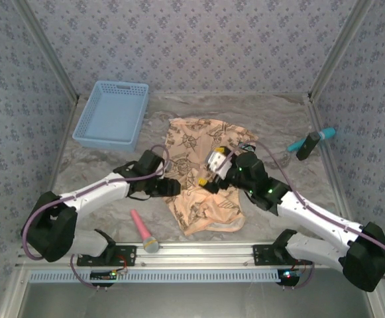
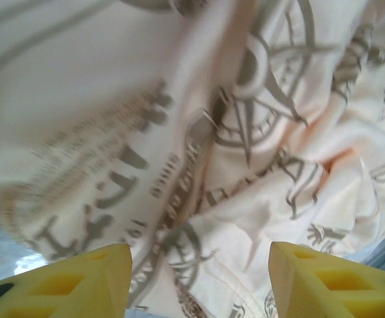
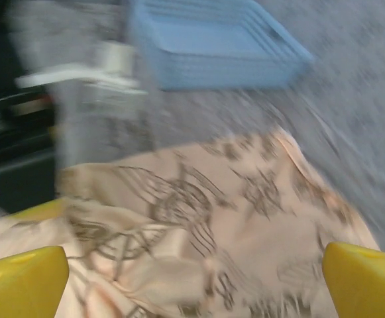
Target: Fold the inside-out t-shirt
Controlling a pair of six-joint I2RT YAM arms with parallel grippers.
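Inside-out t-shirt (image 1: 199,173) lies crumpled mid-table (image 1: 278,119) between both arms. Left gripper (image 2: 199,258) holds its yellow fingers (image 2: 93,278) apart over the printed cloth, clamping nothing. Right gripper (image 3: 192,265) stands spread wide above the shirt, likewise empty. Blue basket (image 1: 112,114) sits far left.

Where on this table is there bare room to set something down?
Bare table lies behind the t-shirt, between the blue basket and the teal tool, and along the right side below that tool. The centre is crowded by the t-shirt, and the front left by a pink tool.
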